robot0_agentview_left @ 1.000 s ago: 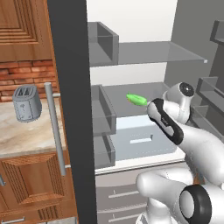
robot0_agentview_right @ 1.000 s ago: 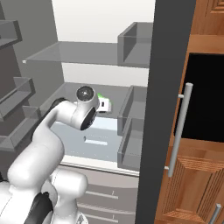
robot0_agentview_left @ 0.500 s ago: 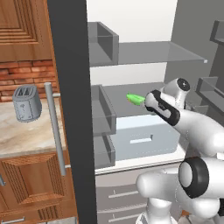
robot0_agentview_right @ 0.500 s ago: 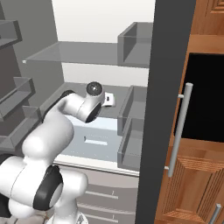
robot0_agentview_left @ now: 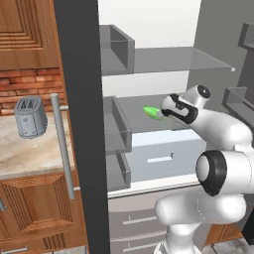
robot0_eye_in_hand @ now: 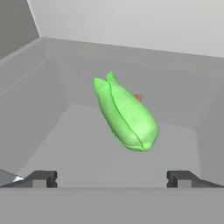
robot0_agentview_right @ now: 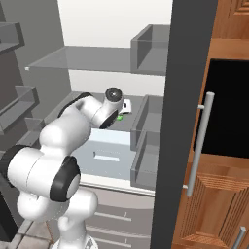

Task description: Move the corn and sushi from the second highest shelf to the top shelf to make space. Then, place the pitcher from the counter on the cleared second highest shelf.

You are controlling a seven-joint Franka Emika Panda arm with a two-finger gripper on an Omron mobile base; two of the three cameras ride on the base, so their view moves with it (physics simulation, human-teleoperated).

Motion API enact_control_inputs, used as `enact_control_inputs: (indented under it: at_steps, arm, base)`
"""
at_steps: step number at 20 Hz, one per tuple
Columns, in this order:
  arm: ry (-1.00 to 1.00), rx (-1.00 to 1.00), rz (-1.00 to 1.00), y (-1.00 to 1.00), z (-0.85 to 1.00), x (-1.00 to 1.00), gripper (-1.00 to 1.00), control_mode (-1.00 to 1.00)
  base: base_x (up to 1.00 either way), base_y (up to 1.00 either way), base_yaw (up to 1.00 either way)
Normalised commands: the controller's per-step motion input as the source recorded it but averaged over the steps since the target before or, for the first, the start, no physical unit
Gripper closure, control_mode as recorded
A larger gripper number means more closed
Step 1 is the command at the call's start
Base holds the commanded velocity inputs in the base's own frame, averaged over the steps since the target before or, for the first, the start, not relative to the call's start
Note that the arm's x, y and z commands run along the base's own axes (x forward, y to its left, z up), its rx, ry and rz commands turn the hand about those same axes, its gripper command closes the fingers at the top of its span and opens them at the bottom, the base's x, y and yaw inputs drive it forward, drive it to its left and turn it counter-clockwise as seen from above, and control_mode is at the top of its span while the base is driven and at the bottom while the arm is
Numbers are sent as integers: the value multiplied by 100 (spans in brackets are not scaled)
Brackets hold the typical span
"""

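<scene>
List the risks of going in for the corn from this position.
1. The sushi sits right behind the corn, mostly hidden by it; a deep push may knock it toward the back wall.
2. The gripper is open and apart from the corn, which lies skewed to the fingertips; closing may roll it away.
3. The top shelf hangs low overhead, so lifting could strike its edge.

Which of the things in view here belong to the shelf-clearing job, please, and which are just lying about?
Job:
- small bright green elongated corn
- tiny reddish-brown sushi behind it
- thin translucent grey glass top shelf
- gripper, jaws open toward the corn

Lying about:
- boxy grey two-slot toaster on the counter
- small grey door bins
</scene>
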Motion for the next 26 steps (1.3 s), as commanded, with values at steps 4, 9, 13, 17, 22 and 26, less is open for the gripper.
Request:
enact_control_inputs:
  at_steps: [4,9,13,17,22,26]
  arm:
    - [0,0,6,0,-25,41,-100,-100]
    - [0,0,6,0,-27,37,-100,-100]
    - [0,0,6,0,-24,32,-100,-100]
    - [0,0,6,0,-22,30,-100,-100]
    - [0,0,6,0,-21,31,-100,-100]
    - [0,0,8,1,-26,22,-100,-100]
  base:
    - [0,0,0]
    - [0,0,0]
    - [0,0,0]
    - [0,0,0]
    - [0,0,0]
    - [0,0,0]
